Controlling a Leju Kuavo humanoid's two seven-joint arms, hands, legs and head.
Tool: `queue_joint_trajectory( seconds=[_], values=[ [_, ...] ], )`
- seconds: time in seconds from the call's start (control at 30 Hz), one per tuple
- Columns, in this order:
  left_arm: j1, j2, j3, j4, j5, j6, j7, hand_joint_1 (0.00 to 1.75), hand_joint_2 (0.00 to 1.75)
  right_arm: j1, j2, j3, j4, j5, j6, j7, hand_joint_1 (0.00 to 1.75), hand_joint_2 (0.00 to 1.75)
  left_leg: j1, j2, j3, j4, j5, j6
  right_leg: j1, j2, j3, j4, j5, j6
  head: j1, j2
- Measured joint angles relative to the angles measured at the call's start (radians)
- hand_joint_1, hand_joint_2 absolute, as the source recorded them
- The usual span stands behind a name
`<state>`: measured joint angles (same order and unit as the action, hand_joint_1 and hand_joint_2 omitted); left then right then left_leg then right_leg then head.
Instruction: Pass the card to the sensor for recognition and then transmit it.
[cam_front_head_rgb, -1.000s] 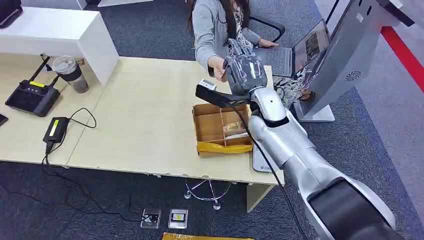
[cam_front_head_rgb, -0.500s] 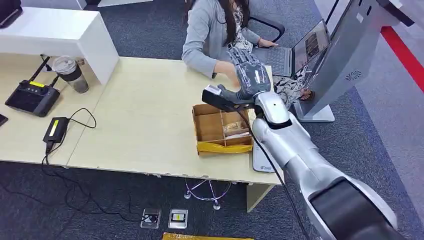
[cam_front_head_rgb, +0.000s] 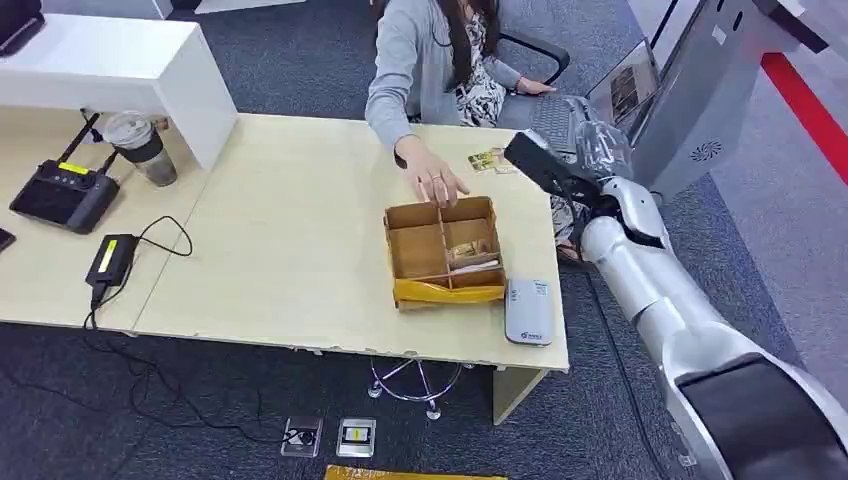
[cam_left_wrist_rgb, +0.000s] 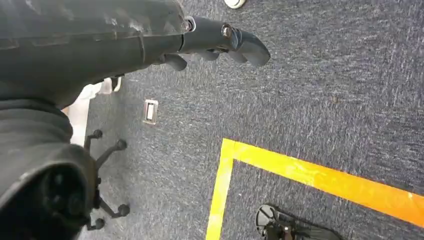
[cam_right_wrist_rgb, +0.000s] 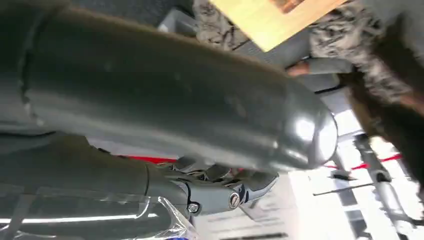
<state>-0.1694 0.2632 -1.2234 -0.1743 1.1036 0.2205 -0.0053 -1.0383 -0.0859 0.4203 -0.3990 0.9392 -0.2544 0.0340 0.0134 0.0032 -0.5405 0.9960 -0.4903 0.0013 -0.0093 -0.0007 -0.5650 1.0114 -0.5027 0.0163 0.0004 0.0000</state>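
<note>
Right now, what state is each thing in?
Right hand: raised beyond the table edge; grip unclear.
Left hand: hanging over the carpet, holding nothing.
Card: flat on the table.
Cardboard box: open.
Person's hand: at the box rim.
Laptop: open.

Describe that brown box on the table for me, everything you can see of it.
The box looks like brown cardboard, open at the top, with inner walls splitting it into several compartments. One compartment on its right side holds what seem to be cards; the others look empty. A yellow strip runs along its near wall. It sits flat on the table, near the front right corner, beside a white device. A person's hand rests at its far rim.
</note>
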Motion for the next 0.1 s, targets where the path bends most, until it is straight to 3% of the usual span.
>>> queue_joint_trajectory(
  seconds=[0.1],
  values=[
    [0.001, 0.002, -0.005, 0.000, 0.000, -0.005, 0.000, 0.00, 0.00, 0.000, -0.053, -0.037, 0.010, -0.035, 0.013, 0.023, 0.00, 0.00, 0.000, 0.000, 0.000, 0.000, 0.000, 0.000, 0.000, 0.000, -0.001, 0.000, 0.000, 0.000, 0.000, 0.000]
  ],
)
